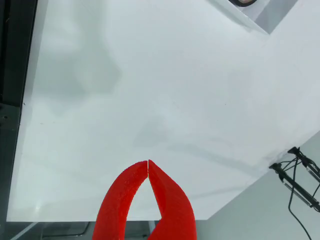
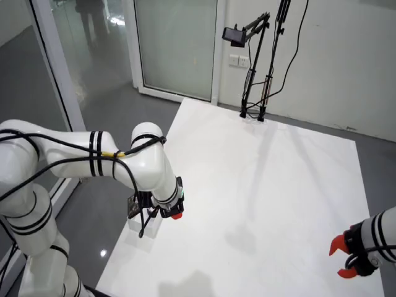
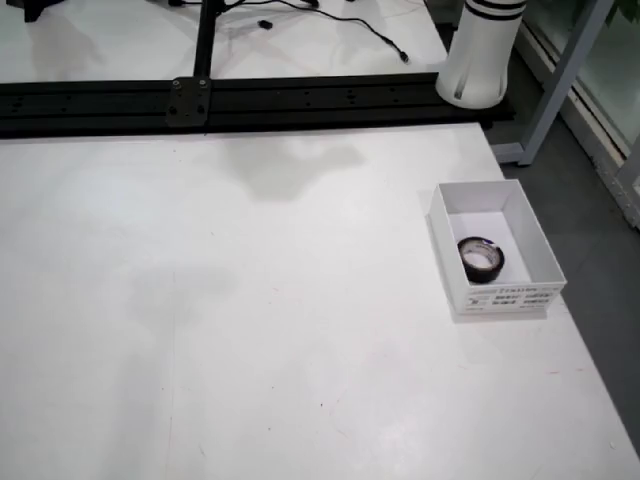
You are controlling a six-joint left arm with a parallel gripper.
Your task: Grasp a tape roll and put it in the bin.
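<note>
Little left to go wrong with the grasp itself, judging by the layout: tape roll (image 3: 482,259) already lying inside the white bin (image 3: 449,256), toward the labelled front wall, on its side against the floor of the box. Main risk from here seems to be a needless return to the bin — nudging the light cardboard wall, or dragging the roll back out.

Red jaws (image 1: 148,163) pressed together at the tips in the wrist view, nothing between them, hanging over bare white tabletop (image 1: 150,90). Only a corner of the bin showing at the top edge of that view, so well apart from the bin and from the roll within it. In the overview, working gripper (image 2: 176,214) tucked under the arm's elbow, by the bin at the tabletop's near-left edge, bin mostly hidden behind the arm. No second roll visible anywhere outside the bin.
</note>
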